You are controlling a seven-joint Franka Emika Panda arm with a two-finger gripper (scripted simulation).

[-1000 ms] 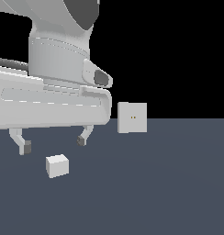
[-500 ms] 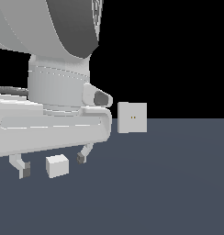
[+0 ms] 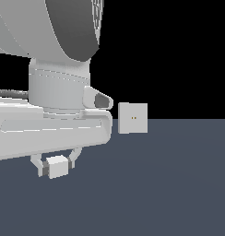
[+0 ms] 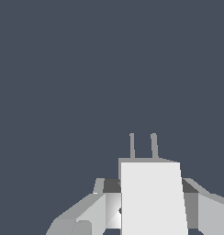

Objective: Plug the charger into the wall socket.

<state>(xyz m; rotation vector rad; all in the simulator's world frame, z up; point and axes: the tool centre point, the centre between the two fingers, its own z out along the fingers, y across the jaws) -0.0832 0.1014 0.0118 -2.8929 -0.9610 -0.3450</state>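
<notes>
- The gripper (image 3: 56, 162) is clasping the charger (image 3: 57, 166) between its fingers (image 4: 196, 202), low over the dark floor (image 3: 169, 184)
- The charger's two prongs (image 4: 142, 146) are showing in the wrist view
- The wall socket (image 3: 133, 118) is standing upright, well apart, farther back toward the exterior view's right

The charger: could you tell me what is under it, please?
In the wrist view, only bare dark floor shows around the charger and its two prongs; directly beneath, the block itself hides everything.

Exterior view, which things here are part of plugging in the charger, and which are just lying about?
Part of the job:
charger, between the fingers of the hand
wall socket, upright, apart from the charger

Lying about:
nothing else visible on the dark floor
</notes>
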